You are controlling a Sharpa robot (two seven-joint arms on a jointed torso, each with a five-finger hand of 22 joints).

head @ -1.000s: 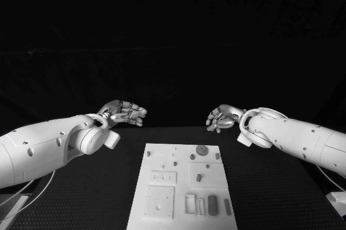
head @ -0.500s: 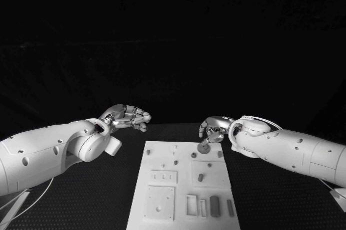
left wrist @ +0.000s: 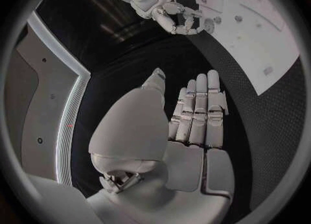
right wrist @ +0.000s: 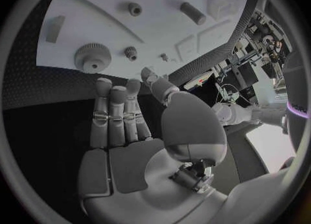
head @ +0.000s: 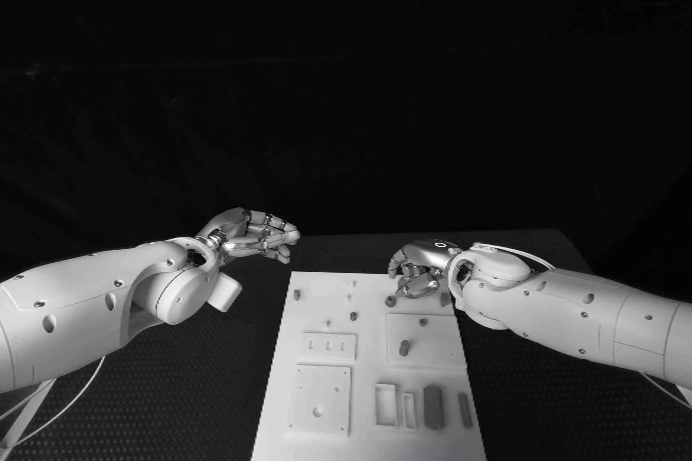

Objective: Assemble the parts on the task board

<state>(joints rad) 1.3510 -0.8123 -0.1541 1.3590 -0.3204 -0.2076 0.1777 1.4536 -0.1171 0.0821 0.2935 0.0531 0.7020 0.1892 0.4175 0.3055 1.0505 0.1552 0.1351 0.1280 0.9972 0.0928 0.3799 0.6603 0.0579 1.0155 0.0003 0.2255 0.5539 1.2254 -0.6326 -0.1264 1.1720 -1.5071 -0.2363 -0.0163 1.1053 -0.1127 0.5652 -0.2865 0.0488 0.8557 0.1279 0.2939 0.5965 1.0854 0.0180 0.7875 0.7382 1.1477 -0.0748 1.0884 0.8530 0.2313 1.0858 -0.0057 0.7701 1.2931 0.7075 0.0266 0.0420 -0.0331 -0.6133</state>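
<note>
The white task board [head: 421, 376] lies in the middle of the table. My right hand [head: 418, 269] hovers over its far right corner, fingers half curled and the palm [right wrist: 126, 164] empty. Just beyond its fingertips a large grey gear [right wrist: 88, 58] lies flat on the board [right wrist: 97, 22], with a small gear [right wrist: 131, 53] beside it and two round pegs [right wrist: 192, 13] further on. My left hand [head: 254, 233] stays off the board's far left corner above the table, fingers half curled and holding nothing [left wrist: 194, 125]. The left wrist view also shows the right hand [left wrist: 171, 14] beside the gear [left wrist: 209, 25].
Nearer to me the board carries a square plate [head: 320, 401], a small block with slots [head: 329, 346], an oval part [head: 405, 348] and several upright slots [head: 433, 401]. Black matting [head: 216, 401] surrounds the board on both sides.
My right hand has come down and inward from beside the board to over its far right corner, above the gear. The left hand has come down a little.
</note>
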